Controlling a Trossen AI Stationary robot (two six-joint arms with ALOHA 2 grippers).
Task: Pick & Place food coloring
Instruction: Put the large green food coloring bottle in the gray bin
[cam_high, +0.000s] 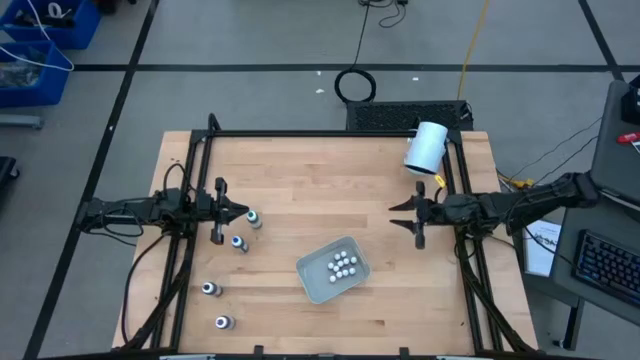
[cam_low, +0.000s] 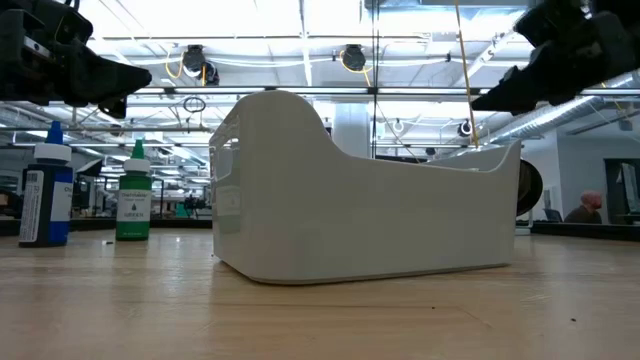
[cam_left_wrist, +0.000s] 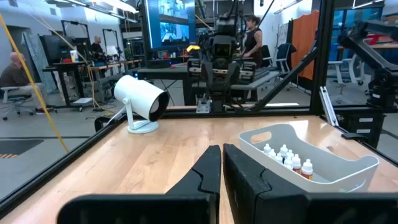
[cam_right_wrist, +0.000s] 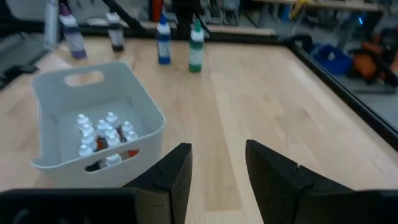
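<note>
Small bottles (cam_high: 341, 265): about ten, in the tray (cam_high: 312, 286), bench middle.
Big bottles (cam_high: 240, 243): four, near left edge.
Left gripper (cam_high: 247, 212): pinched closed, empty.
Right gripper (cam_high: 392, 216): parted, empty, near right edge.

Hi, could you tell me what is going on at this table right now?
Neither arm holds anything at the moment. The left gripper is shut and empty near the left edge, close to the nearest of four larger dark bottles standing loose on the wooden table. The right gripper hangs open and empty on the right side. Between them, the white tray already contains a cluster of small whitish bottles. A white cylinder lies at the far right corner.
</note>
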